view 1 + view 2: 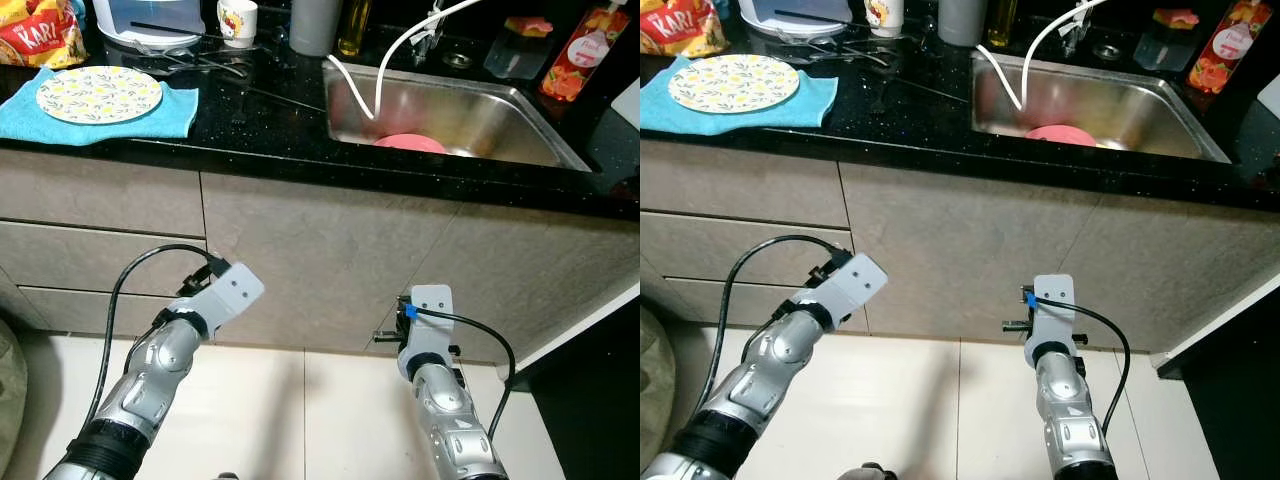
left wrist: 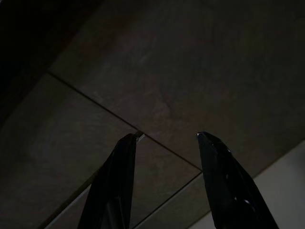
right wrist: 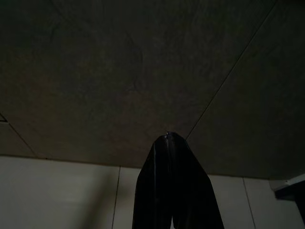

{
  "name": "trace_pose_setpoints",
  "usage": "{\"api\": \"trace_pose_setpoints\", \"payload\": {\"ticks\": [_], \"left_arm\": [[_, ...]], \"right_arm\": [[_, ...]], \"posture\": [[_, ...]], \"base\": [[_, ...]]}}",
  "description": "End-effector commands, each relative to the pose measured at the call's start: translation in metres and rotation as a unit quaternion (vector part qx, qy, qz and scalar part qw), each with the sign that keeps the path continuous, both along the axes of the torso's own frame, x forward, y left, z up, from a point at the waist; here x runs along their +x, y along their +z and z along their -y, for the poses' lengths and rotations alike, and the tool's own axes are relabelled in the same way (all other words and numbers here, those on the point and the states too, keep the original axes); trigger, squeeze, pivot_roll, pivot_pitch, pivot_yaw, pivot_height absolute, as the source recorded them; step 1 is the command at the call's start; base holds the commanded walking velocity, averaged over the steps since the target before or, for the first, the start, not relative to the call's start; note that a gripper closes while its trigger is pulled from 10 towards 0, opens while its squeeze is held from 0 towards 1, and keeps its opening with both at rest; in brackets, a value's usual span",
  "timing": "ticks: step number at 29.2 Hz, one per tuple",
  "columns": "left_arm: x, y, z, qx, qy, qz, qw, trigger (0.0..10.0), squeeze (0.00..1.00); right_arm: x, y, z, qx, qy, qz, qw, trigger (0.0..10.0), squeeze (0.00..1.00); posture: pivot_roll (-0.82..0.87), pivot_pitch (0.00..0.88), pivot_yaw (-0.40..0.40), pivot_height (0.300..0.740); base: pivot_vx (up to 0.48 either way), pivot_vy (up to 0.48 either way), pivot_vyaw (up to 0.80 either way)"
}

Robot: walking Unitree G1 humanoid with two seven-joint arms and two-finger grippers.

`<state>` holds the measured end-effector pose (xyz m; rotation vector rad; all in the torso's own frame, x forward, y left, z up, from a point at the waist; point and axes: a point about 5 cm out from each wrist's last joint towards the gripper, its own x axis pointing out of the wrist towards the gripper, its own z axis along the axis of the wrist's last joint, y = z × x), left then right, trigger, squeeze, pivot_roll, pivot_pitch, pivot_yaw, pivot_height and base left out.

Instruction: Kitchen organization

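Yellow-flowered plate (image 1: pixel 98 94) lies on blue cloth (image 1: pixel 178 112); left pincer (image 2: pixel 164 143) spread, right pincer (image 3: pixel 170 139) closed, both empty.

Ahead of us the grey cabinet fronts (image 1: pixel 330 260) close off everything below the black counter (image 1: pixel 250 130). Our left gripper (image 2: pixel 164 183), fingers spread, and our right gripper (image 3: pixel 174 183), fingers pressed together, hang low before those doors above pale floor tiles (image 1: pixel 940 400).

Up top, the counter's left end is taken by a patterned plate (image 1: pixel 98 94) on a blue cloth (image 1: pixel 175 115), with a white appliance (image 1: pixel 150 20), a mug (image 1: pixel 237 21) and dark utensils (image 1: pixel 205 60) crowding behind. A bare strip runs between cloth and sink (image 1: pixel 500 125). A white hose (image 1: pixel 395 55) loops into the basin over a pink dish (image 1: pixel 410 143), and bottles (image 1: pixel 583 50) line the back edge.
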<state>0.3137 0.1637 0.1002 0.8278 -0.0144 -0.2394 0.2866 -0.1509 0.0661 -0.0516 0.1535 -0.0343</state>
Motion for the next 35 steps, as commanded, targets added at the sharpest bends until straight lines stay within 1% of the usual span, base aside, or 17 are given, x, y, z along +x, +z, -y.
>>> {"api": "trace_pose_setpoints", "payload": {"ticks": [1, 2, 3, 4, 5, 7, 8, 9, 14, 15, 16, 17, 18, 20, 25, 30, 35], "left_arm": [[-0.005, -0.009, -0.011, -0.013, 0.030, -0.001, 0.999, 10.0, 0.00], [-0.007, -0.008, -0.015, -0.042, 0.049, 0.009, 0.998, 10.0, 0.00], [-0.007, -0.008, -0.015, -0.042, 0.049, 0.009, 0.998, 10.0, 0.00], [-0.010, -0.010, -0.021, -0.062, 0.069, 0.010, 0.996, 10.0, 0.00], [-0.013, -0.012, -0.026, -0.072, 0.084, 0.007, 0.994, 10.0, 0.00], [-0.018, -0.018, -0.031, -0.078, 0.100, -0.006, 0.992, 10.0, 0.00], [-0.018, -0.018, -0.031, -0.078, 0.100, -0.006, 0.992, 10.0, 0.00], [-0.023, -0.023, -0.035, -0.089, 0.107, -0.020, 0.990, 10.0, 0.00], [-0.022, -0.024, -0.036, -0.095, 0.111, -0.014, 0.989, 10.0, 0.00], [-0.021, -0.026, -0.036, -0.109, 0.116, -0.018, 0.987, 10.0, 0.00], [-0.021, -0.026, -0.036, -0.109, 0.116, -0.018, 0.987, 10.0, 0.00], [-0.021, -0.028, -0.035, -0.124, 0.117, -0.021, 0.985, 10.0, 0.00], [-0.021, -0.028, -0.035, -0.124, 0.117, -0.021, 0.985, 10.0, 0.00], [-0.022, -0.030, -0.035, -0.143, 0.124, -0.025, 0.982, 10.0, 0.00], [-0.021, -0.029, -0.036, -0.146, 0.131, -0.022, 0.980, 10.0, 0.00], [-0.019, -0.029, -0.034, -0.148, 0.128, -0.021, 0.980, 10.0, 0.00], [-0.018, -0.030, -0.034, -0.150, 0.130, -0.024, 0.980, 10.0, 0.00]], "right_arm": [[-0.002, -0.002, 0.003, -0.005, -0.002, -0.002, 1.000, 10.0, 0.00], [-0.002, -0.003, 0.002, -0.005, -0.001, -0.002, 1.000, 10.0, 0.00], [-0.002, -0.003, 0.002, -0.005, -0.001, -0.002, 1.000, 10.0, 0.00], [-0.002, -0.004, 0.002, -0.005, -0.001, -0.003, 1.000, 10.0, 0.00], [-0.003, -0.004, 0.003, -0.005, -0.001, -0.003, 1.000, 10.0, 0.00], [-0.004, -0.005, 0.003, -0.004, -0.002, -0.003, 1.000, 10.0, 0.00], [-0.004, -0.005, 0.003, -0.004, -0.002, -0.003, 1.000, 10.0, 0.00], [-0.005, -0.006, 0.004, -0.004, -0.003, -0.003, 1.000, 10.0, 0.00], [-0.007, -0.007, 0.005, 0.000, -0.003, -0.006, 1.000, 10.0, 0.00], [-0.007, -0.008, 0.004, 0.002, -0.003, -0.008, 1.000, 10.0, 0.00], [-0.007, -0.008, 0.004, 0.002, -0.003, -0.008, 1.000, 10.0, 0.00], [-0.007, -0.008, 0.005, 0.001, -0.003, -0.008, 1.000, 10.0, 0.00], [-0.007, -0.008, 0.005, 0.001, -0.003, -0.008, 1.000, 10.0, 0.00], [-0.007, -0.009, 0.006, -0.003, -0.002, -0.010, 1.000, 10.0, 0.00], [-0.006, -0.010, 0.008, -0.004, -0.001, -0.013, 1.000, 10.0, 0.00], [-0.004, -0.008, 0.009, -0.010, 0.002, -0.010, 1.000, 10.0, 0.00], [-0.003, -0.008, 0.011, -0.010, -0.003, -0.011, 1.000, 10.0, 0.00]], "posture": [[0.18, 0.082, -0.129, 0.740], [0.18, 0.082, -0.130, 0.740], [0.18, 0.082, -0.130, 0.740], [0.17, 0.083, -0.129, 0.740], [0.17, 0.082, -0.128, 0.740], [0.17, 0.083, -0.124, 0.740], [0.17, 0.083, -0.124, 0.740], [0.17, 0.084, -0.123, 0.740], [0.17, 0.087, -0.124, 0.740], [0.17, 0.087, -0.123, 0.740], [0.17, 0.087, -0.123, 0.740], [0.15, 0.085, -0.122, 0.740], [0.15, 0.085, -0.122, 0.740], [0.16, 0.090, -0.129, 0.740], [0.16, 0.090, -0.138, 0.740], [0.15, 0.087, -0.141, 0.740], [0.15, 0.089, -0.142, 0.740]], "base": [[0.000, 0.000, 0.00], [0.000, 0.000, 0.00], [0.000, 0.000, 0.00], [0.000, 0.000, 0.00], [0.000, 0.000, 0.00], [0.000, 0.000, 0.00], [0.000, 0.000, 0.00], [0.000, 0.000, 0.00], [0.000, 0.000, 0.00], [0.000, 0.000, 0.00], [0.000, 0.000, 0.00], [0.000, 0.000, 0.00], [0.000, 0.000, 0.00], [0.000, 0.000, 0.00], [0.000, 0.000, 0.00], [0.000, -0.291, 0.00], [0.000, -0.448, 0.00]]}}
